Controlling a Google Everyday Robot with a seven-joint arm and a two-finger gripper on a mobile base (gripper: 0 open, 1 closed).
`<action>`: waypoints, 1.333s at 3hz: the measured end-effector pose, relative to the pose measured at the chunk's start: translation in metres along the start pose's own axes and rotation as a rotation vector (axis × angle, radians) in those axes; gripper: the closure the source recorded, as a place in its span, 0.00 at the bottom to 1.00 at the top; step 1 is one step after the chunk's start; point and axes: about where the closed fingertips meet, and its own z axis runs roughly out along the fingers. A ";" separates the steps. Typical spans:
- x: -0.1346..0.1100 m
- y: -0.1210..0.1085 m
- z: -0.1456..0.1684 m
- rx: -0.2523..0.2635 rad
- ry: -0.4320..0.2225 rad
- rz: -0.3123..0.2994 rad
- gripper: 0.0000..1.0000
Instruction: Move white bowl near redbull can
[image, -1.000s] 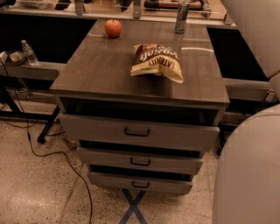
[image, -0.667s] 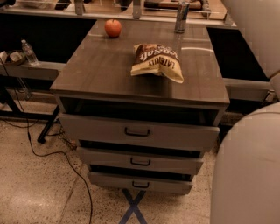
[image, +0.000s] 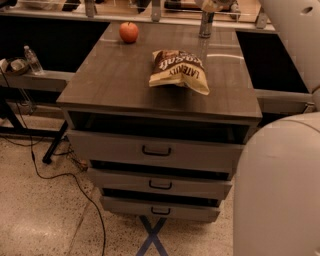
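Observation:
The redbull can (image: 205, 25) stands upright at the back of the dark wooden cabinet top (image: 120, 85), right of centre. Just in front of its top, a pale rounded shape (image: 215, 5) is cut off by the top edge of the view. It may be the white bowl, but I cannot tell for sure. My gripper is partly in view at the top edge. White arm segments also show, one at the upper right (image: 295, 40) and one at the lower right (image: 280, 190).
A red apple (image: 129, 32) sits at the back left of the top. A brown chip bag (image: 179, 70) lies near the middle. The cabinet has three drawers (image: 156, 151), slightly pulled out. A water bottle (image: 33, 60) stands on a ledge at the left. Cables run over the floor.

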 end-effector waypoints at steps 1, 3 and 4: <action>0.052 0.009 0.020 -0.038 0.070 0.002 1.00; 0.110 0.052 0.076 -0.184 0.031 0.003 1.00; 0.109 0.054 0.083 -0.190 0.017 -0.008 1.00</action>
